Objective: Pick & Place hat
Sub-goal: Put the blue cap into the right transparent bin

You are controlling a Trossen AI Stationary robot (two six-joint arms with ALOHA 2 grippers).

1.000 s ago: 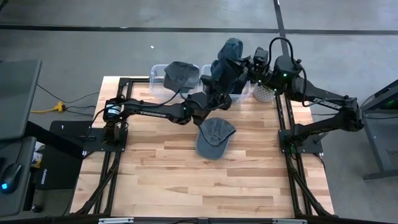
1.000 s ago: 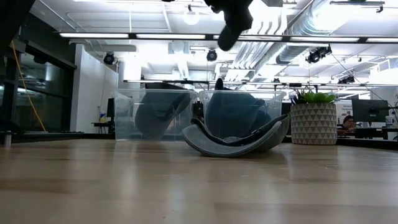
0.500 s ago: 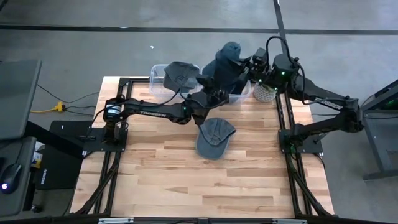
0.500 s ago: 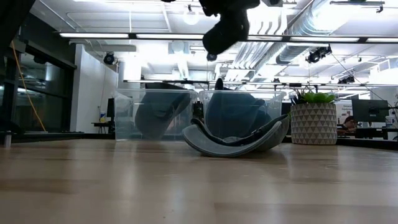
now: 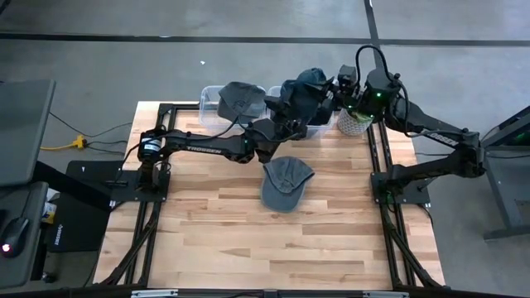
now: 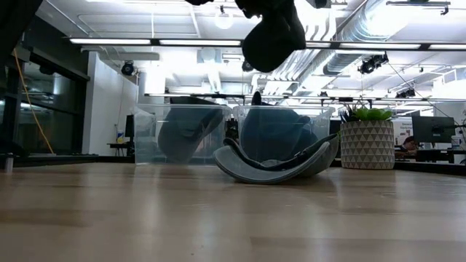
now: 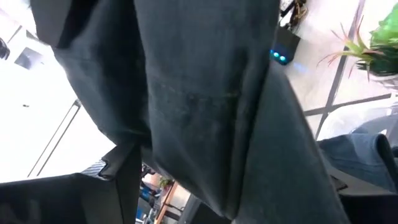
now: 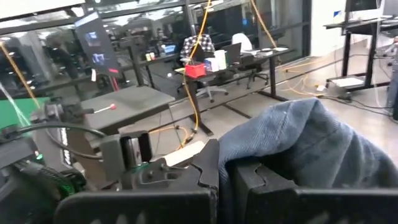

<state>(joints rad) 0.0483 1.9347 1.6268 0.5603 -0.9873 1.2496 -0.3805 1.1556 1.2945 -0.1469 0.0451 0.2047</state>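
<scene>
A blue-grey hat [image 5: 302,93] hangs in the air above the clear bin [image 5: 323,127] at the table's far edge, held by my right gripper alone. My left gripper [image 5: 288,108] is at its darker near-left end, and the cloth [image 7: 205,106] fills the left wrist view. My right gripper [image 5: 334,85] is shut on its lighter far-right end [image 8: 298,143]. The hat's lowest part [image 6: 273,36] shows at the top of the low view. A second hat [image 5: 286,184] lies upside down on the table, resting on its crown [image 6: 277,171]. My left gripper has its fingers part open around the hat's dark end [image 7: 186,155], and they come level from the table's left. The cloth fills the gap, with a finger [image 7: 118,174] showing on each side of it. The hat is clear of the table. My right gripper pinches an edge of the hat's lighter end [image 8: 242,155] between its two shut fingers, coming level from the table's right. The cloth bulges away beyond the fingertips toward the left gripper. One layer or several, I cannot tell.
A second clear bin [image 5: 211,112] at the far left holds another hat [image 5: 240,99]. A white patterned plant pot [image 5: 352,124] stands at the far right, close under my right arm. Bare wooden tabletop [image 5: 248,240] lies toward the near edge.
The held hat has changed shape. Its lighter end at my right gripper has come down and drawn closer to my left gripper, and more of the cloth now hangs into the top of the low view. My right wrist has turned a little.
</scene>
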